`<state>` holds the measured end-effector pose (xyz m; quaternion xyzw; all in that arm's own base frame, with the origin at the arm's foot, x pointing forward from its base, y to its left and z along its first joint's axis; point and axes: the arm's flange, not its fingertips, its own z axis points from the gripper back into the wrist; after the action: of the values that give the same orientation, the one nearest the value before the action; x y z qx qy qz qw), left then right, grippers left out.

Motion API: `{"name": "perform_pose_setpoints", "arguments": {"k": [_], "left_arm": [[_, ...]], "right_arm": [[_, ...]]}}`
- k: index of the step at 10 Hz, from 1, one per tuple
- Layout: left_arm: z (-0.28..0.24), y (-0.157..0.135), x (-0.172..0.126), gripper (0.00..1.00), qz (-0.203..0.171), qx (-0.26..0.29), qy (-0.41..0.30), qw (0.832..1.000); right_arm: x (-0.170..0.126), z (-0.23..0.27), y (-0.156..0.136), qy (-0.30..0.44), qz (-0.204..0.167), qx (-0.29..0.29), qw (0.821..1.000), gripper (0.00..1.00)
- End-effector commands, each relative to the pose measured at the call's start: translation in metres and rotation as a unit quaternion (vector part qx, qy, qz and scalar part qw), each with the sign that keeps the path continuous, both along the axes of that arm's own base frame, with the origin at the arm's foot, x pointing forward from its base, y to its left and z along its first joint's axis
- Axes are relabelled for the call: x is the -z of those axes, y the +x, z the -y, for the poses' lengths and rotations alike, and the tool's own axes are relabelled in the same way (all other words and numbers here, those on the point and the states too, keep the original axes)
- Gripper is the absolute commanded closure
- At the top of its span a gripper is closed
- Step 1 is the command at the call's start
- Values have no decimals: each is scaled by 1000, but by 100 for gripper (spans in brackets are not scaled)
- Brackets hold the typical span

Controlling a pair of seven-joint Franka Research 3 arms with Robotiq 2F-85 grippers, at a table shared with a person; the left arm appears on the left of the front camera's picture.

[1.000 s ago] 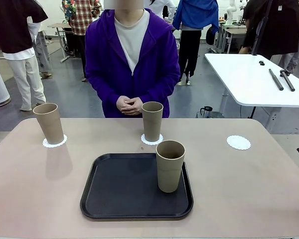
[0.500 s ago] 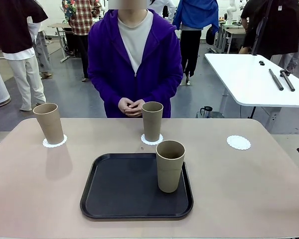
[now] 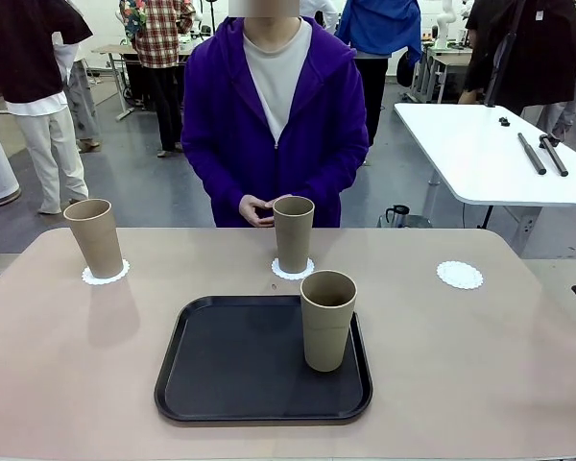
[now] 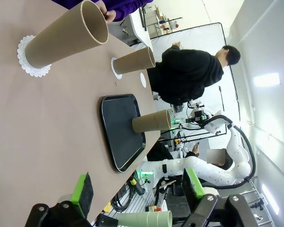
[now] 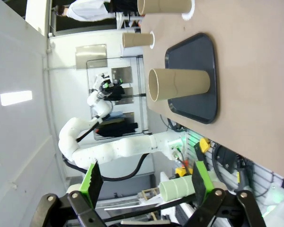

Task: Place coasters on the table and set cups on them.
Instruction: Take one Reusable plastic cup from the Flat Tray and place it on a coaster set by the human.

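The black tray (image 3: 230, 370) lies at the near middle of the beige table (image 3: 480, 365). One tan cup (image 3: 327, 320) stands upright on the tray's right side, toward its far edge. Just beyond the tray's far edge the middle cup (image 3: 293, 234) stands upright on the middle coaster (image 3: 293, 277). Far-left of the tray the left cup (image 3: 94, 237) stands on the left coaster (image 3: 90, 277). Far-right of the tray lies the right coaster (image 3: 459, 275) — flat and bare.

Beyond the tray, at the table's far side, a person in a purple hoodie (image 3: 269, 125) holds both hands (image 3: 254, 208) together just behind the middle cup.

The left gripper (image 4: 137, 191) is spread wide and holds nothing, well apart from the tray. The right gripper (image 5: 146, 182) is likewise wide and empty — also well short of the tray.
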<state>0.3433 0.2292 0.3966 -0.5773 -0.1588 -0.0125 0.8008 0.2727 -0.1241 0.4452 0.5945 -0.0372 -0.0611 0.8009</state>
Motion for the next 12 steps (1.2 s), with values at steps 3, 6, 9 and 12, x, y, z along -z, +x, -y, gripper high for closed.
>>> {"name": "perform_pose_setpoints", "arguments": {"k": [3, 6, 9, 12], "left_arm": [[-1, -1, -1, 0, 4, -4, -2, 1000], [-1, -1, -1, 0, 4, -4, -2, 1000], [-1, -1, -1, 0, 4, -4, -2, 1000], [-1, -1, -1, 0, 4, -4, -2, 1000]], "right_arm": [[-109, -43, 63, -198, 161, 8, 967, 0], [-169, -122, 57, -376, 287, -203, 857, 0], [-167, -186, 61, -480, 288, -285, 778, 0], [-116, -236, 64, -530, 304, -346, 713, 0]]}}
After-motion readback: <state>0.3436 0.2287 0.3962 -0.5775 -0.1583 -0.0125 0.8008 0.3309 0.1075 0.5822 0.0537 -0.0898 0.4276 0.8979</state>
